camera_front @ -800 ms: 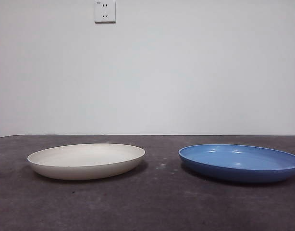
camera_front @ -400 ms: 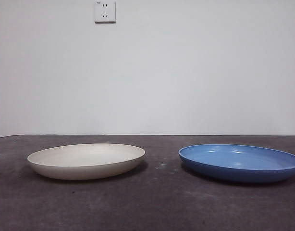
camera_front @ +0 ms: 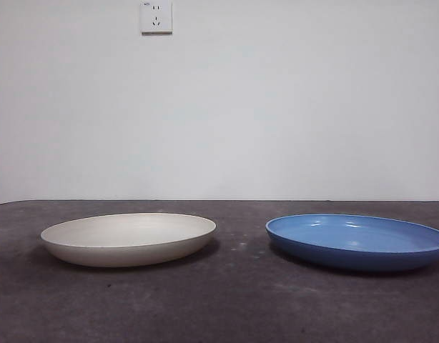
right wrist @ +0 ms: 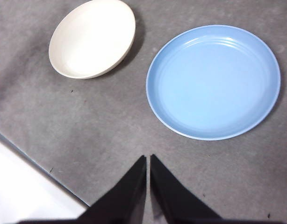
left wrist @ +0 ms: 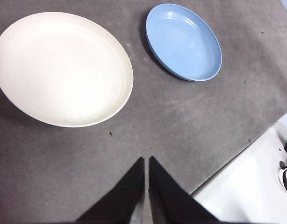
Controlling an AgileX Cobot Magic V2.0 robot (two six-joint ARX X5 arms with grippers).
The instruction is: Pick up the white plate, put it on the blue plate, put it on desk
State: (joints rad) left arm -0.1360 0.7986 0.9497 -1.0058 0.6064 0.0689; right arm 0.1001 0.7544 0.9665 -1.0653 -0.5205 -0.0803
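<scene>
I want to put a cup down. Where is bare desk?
Between the matte cream-white round plate and the glossy blue round plate runs a bare strip of dark grey mottled desk. The desk in front of both plates is bare too. Nowhere is crowded.

It looked like a bare lab test bench: a scuffed dark grey desk [camera_front: 234, 300] stood against a plain white wall [camera_front: 277, 107], with one wall socket [camera_front: 156, 17] up at eleven o'clock and no furnishings or decoration around.
</scene>
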